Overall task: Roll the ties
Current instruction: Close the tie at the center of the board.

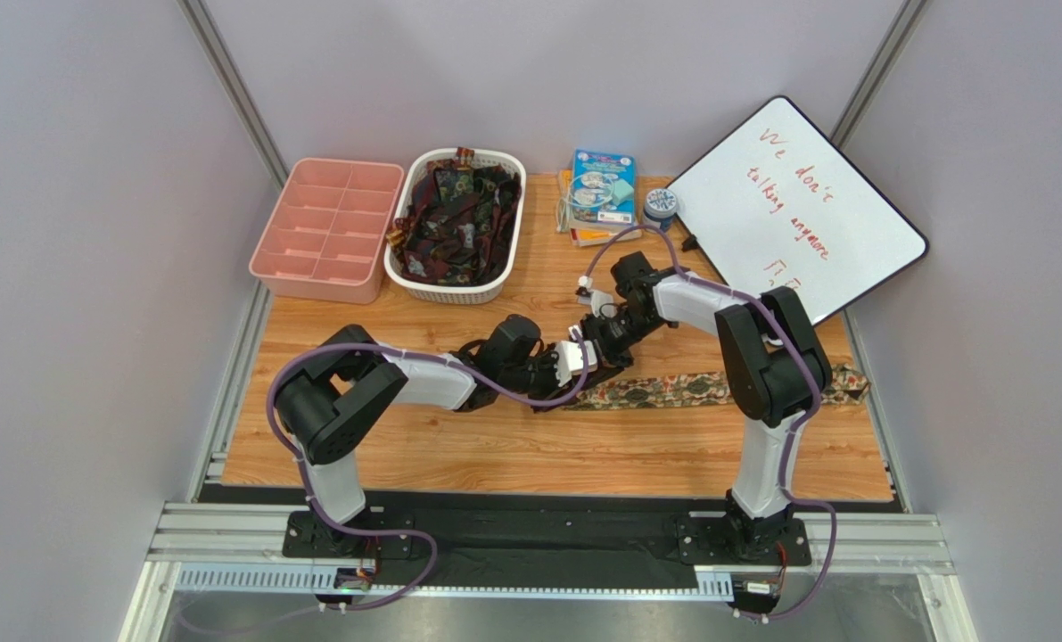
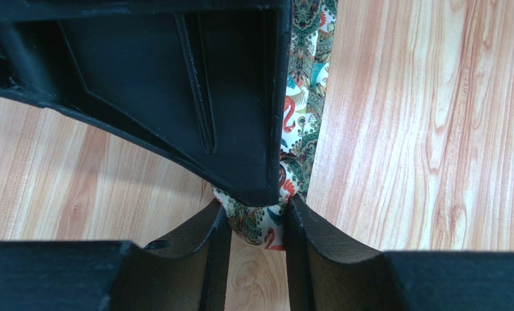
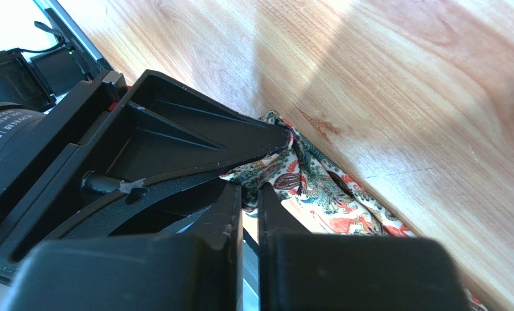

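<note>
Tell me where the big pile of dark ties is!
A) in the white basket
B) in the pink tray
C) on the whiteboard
A: the dark ties lie heaped together inside the white basket at the back of the table.

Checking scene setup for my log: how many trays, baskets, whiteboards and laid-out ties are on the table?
Pink tray: 1
White basket: 1
Whiteboard: 1
Laid-out tie: 1
Heaped ties: uncountable
Total: 4 counted
</note>
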